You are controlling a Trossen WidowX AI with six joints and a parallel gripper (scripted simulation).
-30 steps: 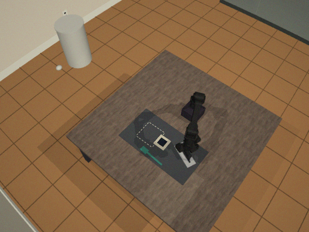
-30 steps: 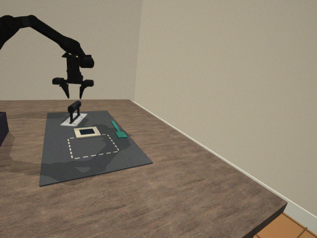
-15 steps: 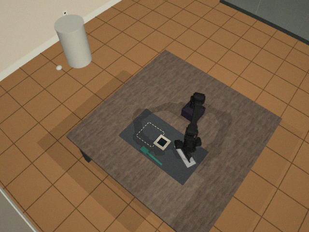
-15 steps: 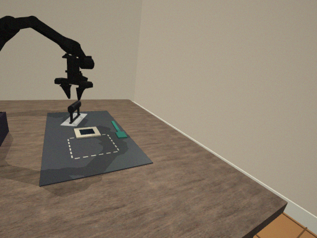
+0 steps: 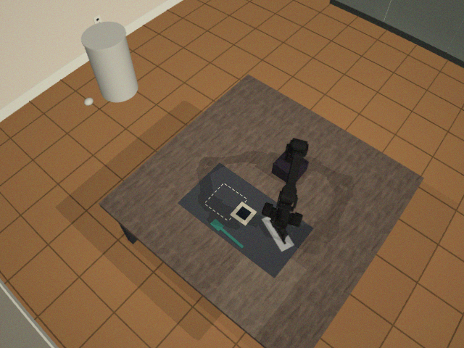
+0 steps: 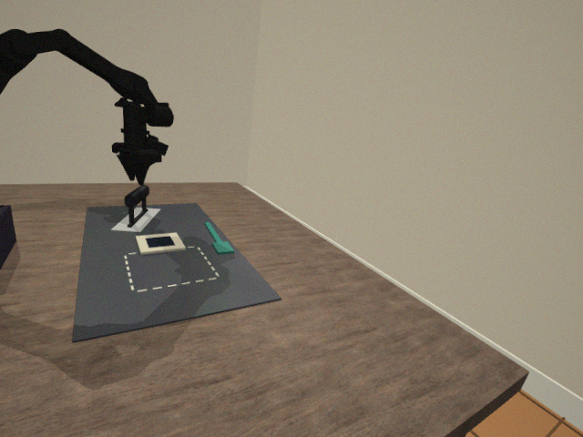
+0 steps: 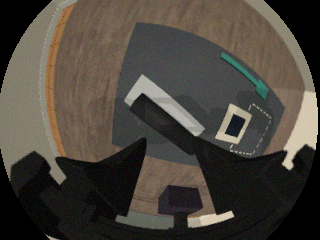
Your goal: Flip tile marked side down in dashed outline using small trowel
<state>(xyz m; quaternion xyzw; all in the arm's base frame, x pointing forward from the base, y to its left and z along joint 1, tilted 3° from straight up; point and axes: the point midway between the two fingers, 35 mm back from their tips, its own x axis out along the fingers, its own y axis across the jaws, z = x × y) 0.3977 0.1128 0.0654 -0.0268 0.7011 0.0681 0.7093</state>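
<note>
The cream tile (image 5: 243,212) (image 6: 160,242) (image 7: 234,125) lies flat on the mat (image 5: 258,254) (image 6: 103,300) (image 7: 165,45), dark square up, overlapping one side of the dashed outline (image 5: 224,183) (image 6: 157,288). A light grey blade (image 5: 286,246) (image 6: 120,227) (image 7: 170,107) with a raised black handle (image 6: 137,195) (image 7: 162,122) lies flat on the mat beyond the tile. A green tool (image 5: 231,238) (image 6: 222,247) (image 7: 242,70) with a small flat head lies along the mat's edge. My gripper (image 6: 136,182) (image 7: 169,140) is open and empty, just above the black handle, its fingers turned at an angle to it.
The wooden table (image 5: 239,112) (image 6: 357,367) surrounds the mat. A dark purple block (image 5: 284,168) (image 6: 5,235) (image 7: 180,200) stands at the arm's base. A grey cylinder (image 5: 112,67) stands on the floor away from the table.
</note>
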